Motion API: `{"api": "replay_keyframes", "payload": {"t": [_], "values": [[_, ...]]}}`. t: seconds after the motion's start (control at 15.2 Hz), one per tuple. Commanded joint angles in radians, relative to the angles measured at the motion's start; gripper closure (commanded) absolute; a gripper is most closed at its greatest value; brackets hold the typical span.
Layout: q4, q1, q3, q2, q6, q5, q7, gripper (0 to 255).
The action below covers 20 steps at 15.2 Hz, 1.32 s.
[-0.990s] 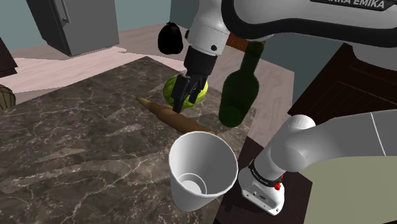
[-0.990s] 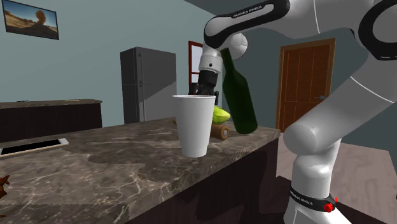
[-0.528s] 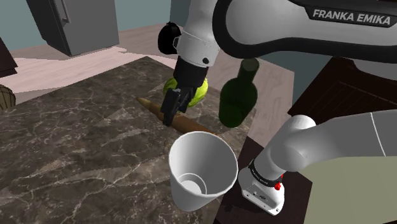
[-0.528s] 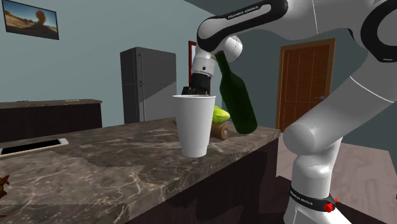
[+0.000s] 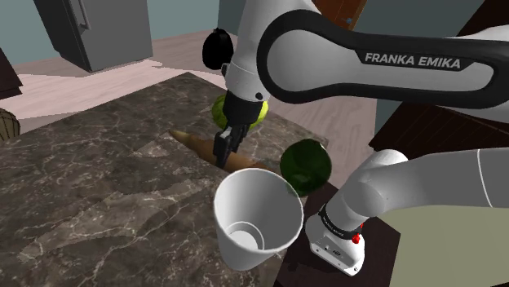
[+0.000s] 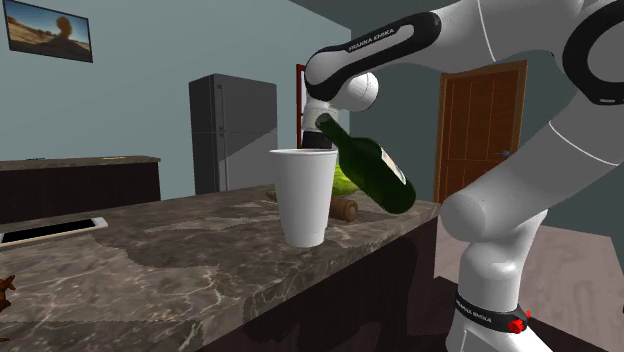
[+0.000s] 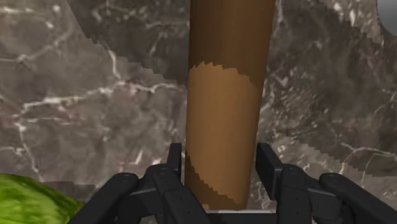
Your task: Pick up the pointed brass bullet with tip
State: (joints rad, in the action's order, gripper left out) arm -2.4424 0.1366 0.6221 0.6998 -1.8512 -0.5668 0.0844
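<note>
The bullet (image 5: 192, 143) is a long brown cylinder with a pointed tip, lying on the dark marble counter (image 5: 98, 187); its tip points toward the shoulder view's left. My black gripper (image 5: 222, 156) has come down over its middle. In the wrist view the two fingers (image 7: 175, 156) press against both sides of the brown body (image 7: 229, 89), so the gripper (image 7: 221, 153) is shut on the bullet. The bullet's blunt end (image 6: 346, 208) peeks out beside the white cup in the second exterior view.
A white cup (image 5: 258, 216) stands at the counter's near edge. A dark green bottle (image 6: 370, 172) is tipping over steeply, clear of my arm, beside the cup. A green round object (image 5: 259, 114) lies just behind the gripper. A grey fridge (image 6: 232, 130) stands far back.
My gripper dropped onto the bullet and shut on it. The arm swung across and the green bottle tipped from upright to a steep lean.
</note>
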Motion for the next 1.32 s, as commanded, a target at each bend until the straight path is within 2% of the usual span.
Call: {"api": "replay_keyframes", "payload": {"t": [0.0, 0.46, 1.25], "values": [[-0.004, 0.003, 0.005, 0.0, 0.003, 0.017, 0.0, 255], [-0.02, 0.003, 0.005, 0.0, -0.009, 0.014, 0.01, 255], [0.127, 0.016, -0.05, 0.005, 0.144, 0.061, -0.02, 255]]}}
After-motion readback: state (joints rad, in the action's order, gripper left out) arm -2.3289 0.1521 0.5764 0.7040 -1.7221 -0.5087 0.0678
